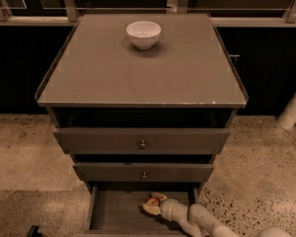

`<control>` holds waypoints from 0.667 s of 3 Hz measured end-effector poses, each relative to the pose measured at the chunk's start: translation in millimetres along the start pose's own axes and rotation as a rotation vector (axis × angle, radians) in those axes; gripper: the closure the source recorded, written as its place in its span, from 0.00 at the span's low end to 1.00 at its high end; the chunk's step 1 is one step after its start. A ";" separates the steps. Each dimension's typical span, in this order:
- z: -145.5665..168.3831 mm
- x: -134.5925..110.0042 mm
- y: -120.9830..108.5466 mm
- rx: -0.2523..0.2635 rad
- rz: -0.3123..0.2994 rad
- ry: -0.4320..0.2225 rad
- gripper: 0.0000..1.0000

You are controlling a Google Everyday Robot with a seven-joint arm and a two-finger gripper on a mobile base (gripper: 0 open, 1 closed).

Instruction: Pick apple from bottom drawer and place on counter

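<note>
Where the bottom drawer (116,210) stands open, apple (151,200) right against the tool (153,205)

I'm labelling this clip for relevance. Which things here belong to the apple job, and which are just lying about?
Job: apple, bottom drawer, counter, end effector in that drawer at the apple.
Lying about: white bowl on the counter, top drawer, middle drawer.

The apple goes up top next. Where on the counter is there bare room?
The counter is bare from the white bowl forward to its chipped front edge. Crowded: right part of the bottom drawer, where the gripper sits at the apple.
</note>
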State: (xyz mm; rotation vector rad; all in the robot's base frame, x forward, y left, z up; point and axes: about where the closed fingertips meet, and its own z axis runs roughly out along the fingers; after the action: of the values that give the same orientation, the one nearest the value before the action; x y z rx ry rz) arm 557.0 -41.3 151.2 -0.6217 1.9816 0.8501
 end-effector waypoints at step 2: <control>-26.7 -27.4 12.0 -0.087 0.008 0.009 1.00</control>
State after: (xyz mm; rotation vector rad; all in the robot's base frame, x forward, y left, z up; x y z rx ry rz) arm 548.5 -51.1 189.1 -0.6696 1.9645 0.9438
